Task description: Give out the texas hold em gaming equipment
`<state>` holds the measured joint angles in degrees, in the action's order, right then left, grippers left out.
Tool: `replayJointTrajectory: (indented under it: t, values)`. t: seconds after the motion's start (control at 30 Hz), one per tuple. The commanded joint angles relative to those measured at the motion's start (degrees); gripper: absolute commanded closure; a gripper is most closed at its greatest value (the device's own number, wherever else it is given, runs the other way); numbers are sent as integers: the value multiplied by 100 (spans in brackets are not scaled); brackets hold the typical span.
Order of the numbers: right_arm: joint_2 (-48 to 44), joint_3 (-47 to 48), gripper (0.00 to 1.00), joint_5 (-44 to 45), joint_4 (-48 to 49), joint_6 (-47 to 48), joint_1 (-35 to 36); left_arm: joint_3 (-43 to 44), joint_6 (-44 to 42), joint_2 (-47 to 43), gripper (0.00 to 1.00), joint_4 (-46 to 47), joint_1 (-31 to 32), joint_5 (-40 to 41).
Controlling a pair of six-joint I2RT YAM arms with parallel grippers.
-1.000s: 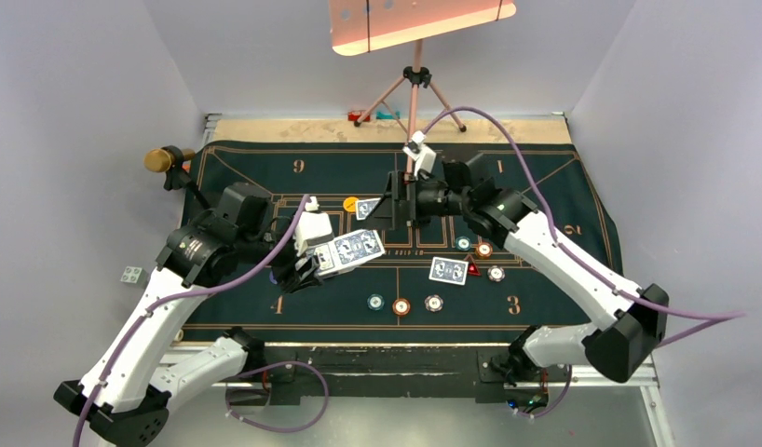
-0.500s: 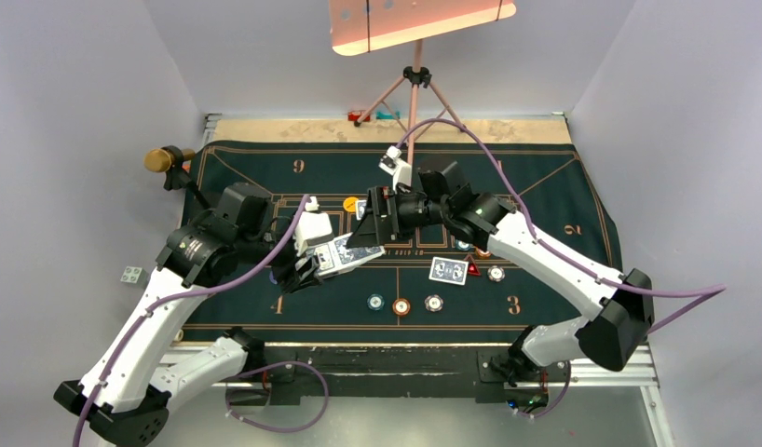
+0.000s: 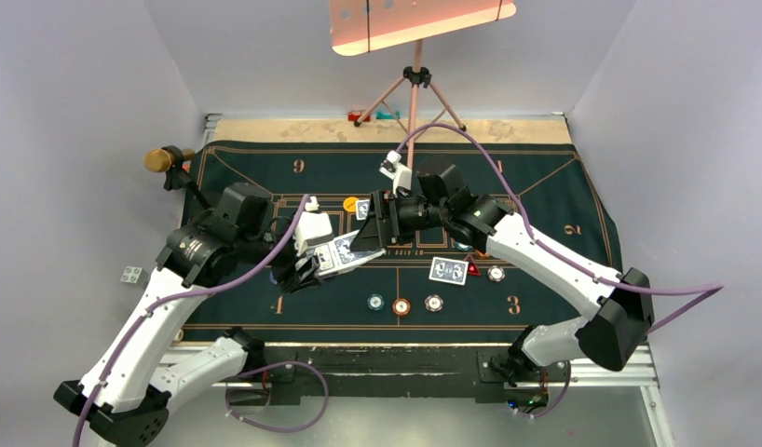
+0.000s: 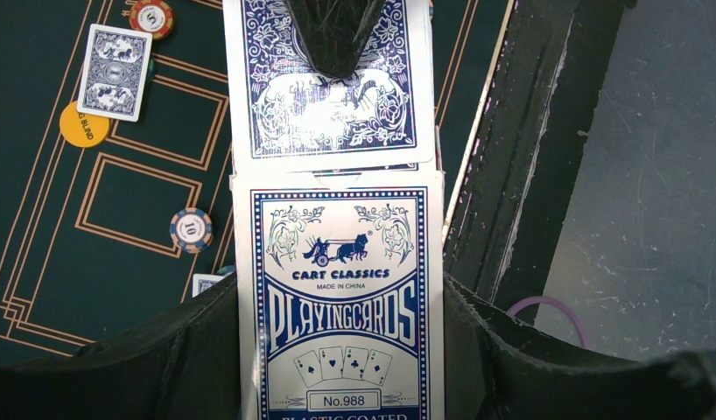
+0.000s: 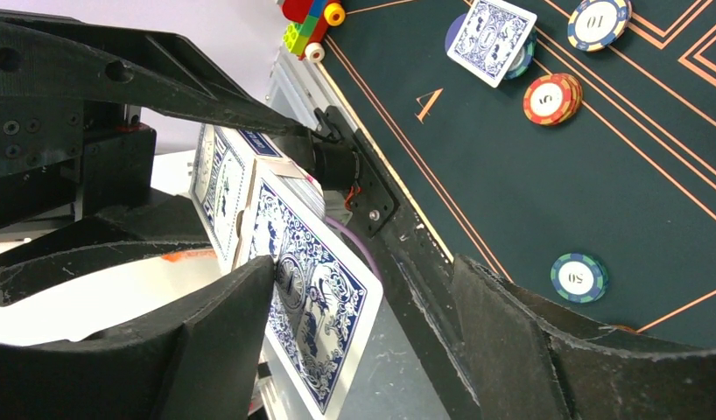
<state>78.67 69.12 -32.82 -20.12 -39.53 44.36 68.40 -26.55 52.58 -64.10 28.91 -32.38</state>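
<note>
My left gripper (image 3: 307, 270) is shut on a blue-and-white playing-card box (image 4: 341, 297) and holds it above the mat's left half. A blue-backed card (image 4: 328, 96) sticks out of the box's far end. My right gripper (image 5: 363, 332) is open and straddles that card (image 5: 315, 306); one finger (image 5: 214, 350) lies against the card's face, the other stands well apart. On the mat lie two cards (image 3: 448, 270) (image 3: 365, 208), a yellow disc (image 3: 350, 203), a red triangular marker (image 3: 472, 269), three chips (image 3: 401, 305) in a near row and more chips (image 3: 496, 273) at the right.
The dark green felt mat (image 3: 545, 177) covers the table. A tripod stand (image 3: 415, 84) rises behind it. A brass-coloured knob (image 3: 156, 160) sits at the far left edge. Toy bricks (image 5: 306, 22) lie off the mat. The black base rail (image 3: 396, 358) runs along the near edge.
The right arm has swung left and down from the mat's middle to the card box, and its jaws now straddle the protruding card. The left arm and box have stayed put.
</note>
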Motion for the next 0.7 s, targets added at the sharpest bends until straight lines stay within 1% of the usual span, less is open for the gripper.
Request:
replayJointTrajectory:
  t: [0.0, 0.27, 0.67]
  values:
    - [-28, 47, 25, -143, -12, 12, 20, 252, -10, -68, 100, 195, -34, -154]
    - [-79, 136, 37, -28, -191, 13, -80, 296, -2, -56, 100, 173, -34, -152]
    - [-376, 140, 50, -50, -205, -4, -261, 327, 0, -45, 100, 180, -34, -172]
